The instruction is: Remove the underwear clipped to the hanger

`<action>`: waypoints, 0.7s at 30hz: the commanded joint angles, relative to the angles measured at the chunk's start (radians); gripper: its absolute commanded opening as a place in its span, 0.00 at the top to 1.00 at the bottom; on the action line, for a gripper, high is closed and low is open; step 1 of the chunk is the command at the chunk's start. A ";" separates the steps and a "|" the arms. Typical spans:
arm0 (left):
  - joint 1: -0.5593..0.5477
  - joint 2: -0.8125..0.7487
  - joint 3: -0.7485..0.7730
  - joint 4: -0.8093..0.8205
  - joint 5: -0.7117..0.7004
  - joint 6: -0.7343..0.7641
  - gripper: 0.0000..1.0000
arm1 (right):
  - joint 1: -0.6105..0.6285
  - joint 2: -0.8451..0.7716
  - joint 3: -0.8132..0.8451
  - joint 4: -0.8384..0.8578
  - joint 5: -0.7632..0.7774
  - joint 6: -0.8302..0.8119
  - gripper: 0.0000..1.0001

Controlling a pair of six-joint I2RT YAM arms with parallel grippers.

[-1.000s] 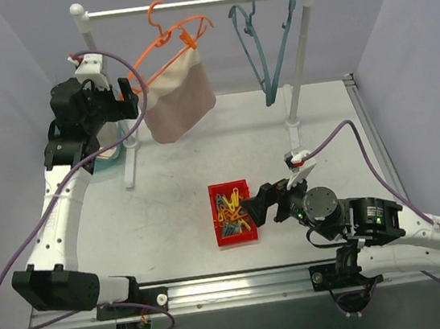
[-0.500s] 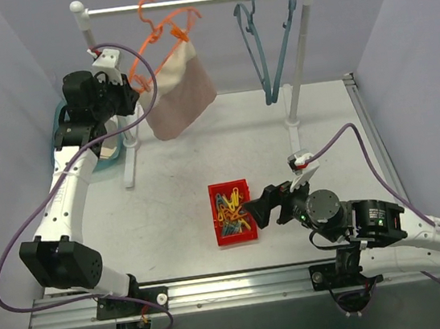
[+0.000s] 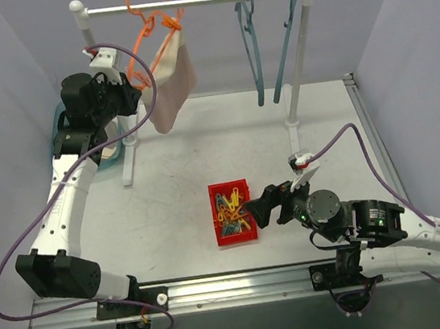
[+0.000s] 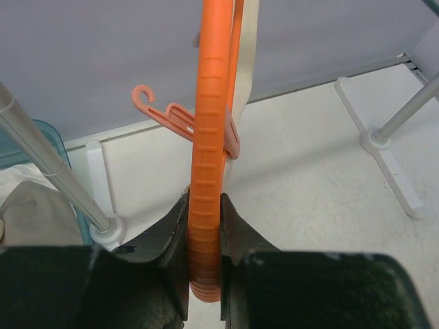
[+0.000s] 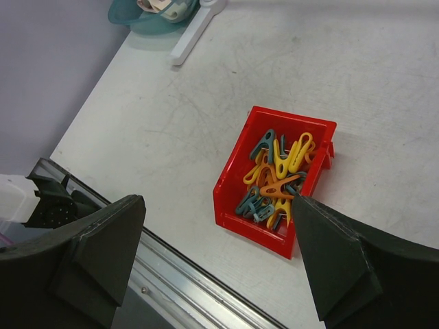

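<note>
The orange hanger (image 3: 155,25) hangs by its hook from the rack's rail, tilted down to the left. The pinkish-tan underwear (image 3: 170,80) hangs from it by its cream band. My left gripper (image 3: 132,101) is at the hanger's lower left end, shut on the orange bar. In the left wrist view the ribbed hanger bar (image 4: 209,137) runs up from between my left gripper's (image 4: 204,236) jaws, with an orange clip (image 4: 180,118) and a strip of underwear (image 4: 247,55) behind it. My right gripper (image 3: 262,206) hovers open beside the red bin, holding nothing; in its own view the right gripper (image 5: 216,209) frames the bin.
A red bin (image 3: 233,213) of coloured clips (image 5: 278,179) sits mid-table. Two teal hangers (image 3: 255,42) hang on the rail's right side. The white rack's posts (image 3: 131,156) stand left and right. A teal basket (image 3: 63,124) with cloths sits behind my left arm.
My left gripper moved to the hanger's left end and shut on it. The hanger slid left along the rail and the underwear swung with it. The right arm barely moved.
</note>
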 commanded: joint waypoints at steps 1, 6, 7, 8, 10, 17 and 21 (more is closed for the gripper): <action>-0.029 -0.084 0.035 0.124 -0.034 -0.025 0.98 | 0.005 0.002 -0.006 0.015 0.040 0.001 0.08; -0.052 -0.103 0.074 0.049 -0.068 -0.013 0.97 | 0.005 0.010 0.000 0.017 0.057 -0.005 0.08; -0.057 -0.111 0.075 0.035 -0.075 -0.013 0.97 | 0.005 0.009 0.001 0.017 0.059 -0.010 0.08; -0.063 -0.115 0.074 0.021 -0.083 -0.013 0.97 | 0.005 0.012 0.003 0.017 0.063 -0.011 0.07; -0.068 -0.138 0.054 -0.007 -0.109 -0.015 0.98 | 0.005 0.013 0.006 0.015 0.068 -0.014 0.07; -0.071 -0.255 -0.098 -0.008 -0.143 -0.033 0.97 | 0.005 0.015 0.004 0.017 0.088 -0.019 0.05; -0.072 -0.290 -0.132 -0.008 -0.147 -0.027 0.97 | 0.005 0.029 0.010 0.017 0.105 -0.027 0.04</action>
